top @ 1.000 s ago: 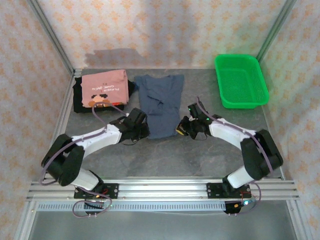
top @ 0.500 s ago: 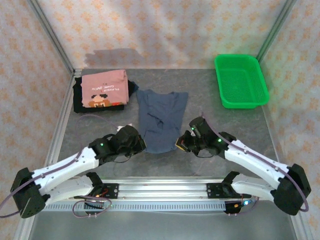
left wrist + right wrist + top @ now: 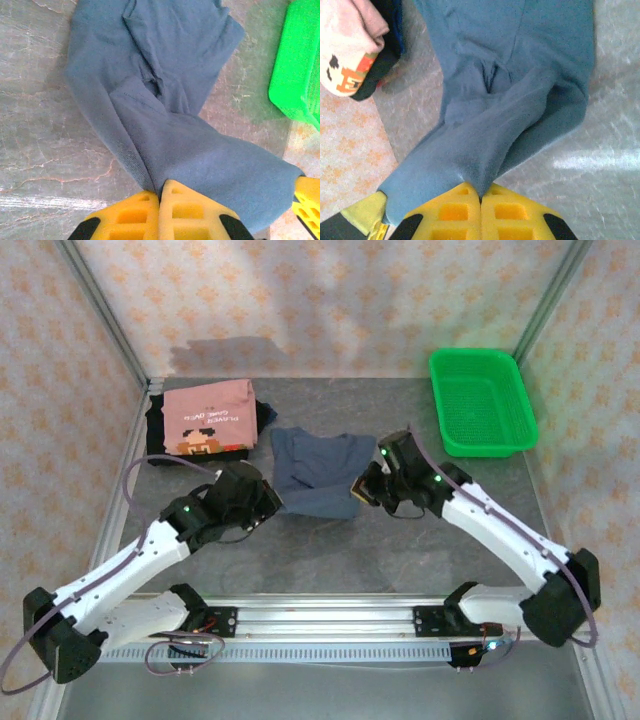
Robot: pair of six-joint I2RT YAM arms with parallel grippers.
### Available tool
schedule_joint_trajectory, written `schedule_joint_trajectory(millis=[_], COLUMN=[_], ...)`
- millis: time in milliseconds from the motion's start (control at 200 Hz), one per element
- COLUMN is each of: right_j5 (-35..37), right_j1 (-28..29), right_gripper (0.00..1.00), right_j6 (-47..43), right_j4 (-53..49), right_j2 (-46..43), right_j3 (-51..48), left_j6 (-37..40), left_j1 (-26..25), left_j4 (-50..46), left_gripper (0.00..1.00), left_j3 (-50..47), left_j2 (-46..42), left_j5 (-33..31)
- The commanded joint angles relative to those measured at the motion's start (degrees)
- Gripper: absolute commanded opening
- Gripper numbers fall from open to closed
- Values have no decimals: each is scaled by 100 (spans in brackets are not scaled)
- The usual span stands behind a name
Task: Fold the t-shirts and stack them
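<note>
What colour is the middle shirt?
The t-shirt is plain slate blue; the left wrist view shows it best.

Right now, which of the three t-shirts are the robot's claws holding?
The slate-blue t-shirt, mid-table: both the left gripper and right gripper pinch its near edge. The salmon-pink t-shirt lies folded atop the black t-shirt, untouched.

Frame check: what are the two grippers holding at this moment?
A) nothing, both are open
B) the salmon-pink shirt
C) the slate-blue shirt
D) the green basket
C: the left gripper and the right gripper are each shut on an edge of the slate-blue shirt, and each wrist view shows the cloth pinched.
</note>
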Motion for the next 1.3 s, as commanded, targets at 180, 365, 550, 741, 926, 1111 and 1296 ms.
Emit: schedule_joint_trajectory(millis=[180, 365, 550, 741, 926, 1111, 1296], right_j5=[-389, -613, -609, -650, -657, -858, -1193], right_j1=[-1004, -1362, -1570, -1720, -1858, -2029, -2321], right_gripper=[0, 0, 0, 0, 0, 19, 52], right_j6=[-1129, -1466, -1619, -1701, -1712, -1484, -719], right_j4=[-669, -913, -967, -989, -1066, -653, 480], right_j2=[1435, 2406, 3214, 4034, 4785, 5482, 5493], right_j3=[1398, 2114, 2635, 3112, 3701, 4354, 4709], left_j6=[914, 1326, 1645, 1922, 2190, 2124, 1916], left_j1=[1045, 1507, 1789, 2060, 2288, 2444, 2481], left_j4=[120, 161, 218, 190, 90, 184, 82], left_gripper=[0, 0, 0, 0, 0, 8, 53], left_j3=[1127, 1815, 2364, 2991, 3647, 4463, 5886], left_j2=[1446, 2583, 3561, 4477, 5273, 6027, 6413], left_j5=[840, 1149, 1358, 1526, 1672, 2019, 2246])
